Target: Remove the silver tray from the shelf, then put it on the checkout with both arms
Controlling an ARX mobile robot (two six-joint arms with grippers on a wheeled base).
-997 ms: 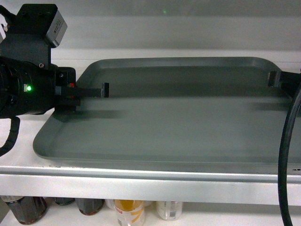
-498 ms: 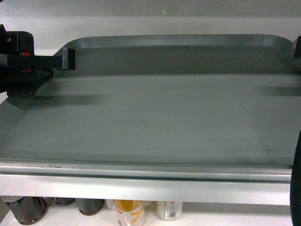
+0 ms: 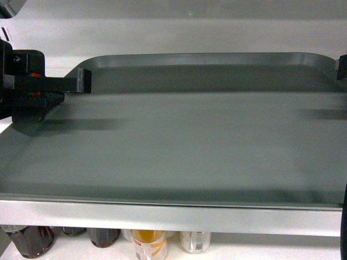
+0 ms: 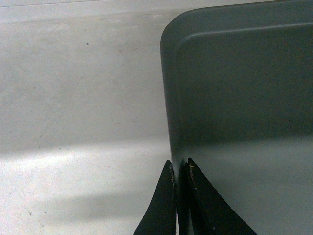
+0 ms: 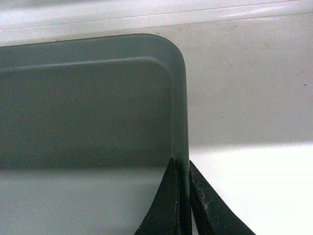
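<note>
The silver tray (image 3: 190, 141) fills most of the head view, and its near edge reaches over the shelf's pale front lip (image 3: 173, 219). My left gripper (image 3: 81, 81) is shut on the tray's left rim near the far corner. At the right border, only a black tip of my right gripper (image 3: 341, 67) shows on the right rim. In the left wrist view the left gripper (image 4: 180, 166) pinches the rim of the tray (image 4: 244, 122) above the white shelf board (image 4: 78, 98). The right gripper (image 5: 182, 166) pinches the opposite rim of the tray (image 5: 88, 107). The checkout is out of view.
Under the shelf lip stand bottles and cans on a lower board: a dark bottle (image 3: 30, 238), a yellow-labelled one (image 3: 149, 242) and a pale can (image 3: 195, 241). The white back wall (image 3: 190, 32) closes the shelf behind the tray. A black cable (image 3: 344, 227) hangs at the right edge.
The tray has come toward the camera with both grippers on its rims and now spreads past both sides of the view. Its near edge now covers the shelf's top surface.
</note>
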